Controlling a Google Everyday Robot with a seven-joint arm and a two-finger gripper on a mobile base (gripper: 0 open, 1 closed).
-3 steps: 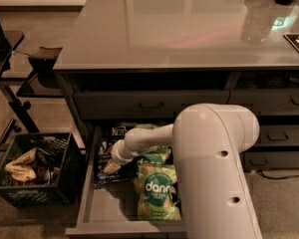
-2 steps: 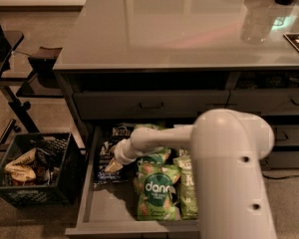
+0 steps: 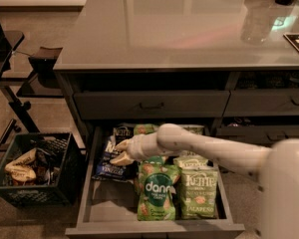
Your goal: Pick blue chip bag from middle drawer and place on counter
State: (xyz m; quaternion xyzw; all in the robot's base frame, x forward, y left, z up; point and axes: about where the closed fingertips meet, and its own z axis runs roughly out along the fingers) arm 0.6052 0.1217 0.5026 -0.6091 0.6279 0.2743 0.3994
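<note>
The middle drawer (image 3: 104, 209) is pulled open below the counter (image 3: 179, 29). The blue chip bag (image 3: 112, 162) lies at the drawer's back left, dark navy with white lettering. My gripper (image 3: 120, 152) reaches in from the right on a white arm and sits right over the blue bag's upper right part. Its pale fingertips (image 3: 122, 159) touch or nearly touch the bag. A green "dang" bag (image 3: 156, 192) and a green Kettle bag (image 3: 199, 192) lie in the drawer's middle and right. Another dark bag (image 3: 122, 132) lies at the drawer's back.
A closed shallower drawer with a bar handle (image 3: 152, 105) is above the open one. A black crate (image 3: 34, 169) with snacks stands on the floor to the left. A dark stand (image 3: 12, 78) is at far left. A glass (image 3: 256, 21) stands on the counter.
The arm's white body has swung to the right and out of the middle of the view. The gripper has stayed over the blue bag in the drawer.
</note>
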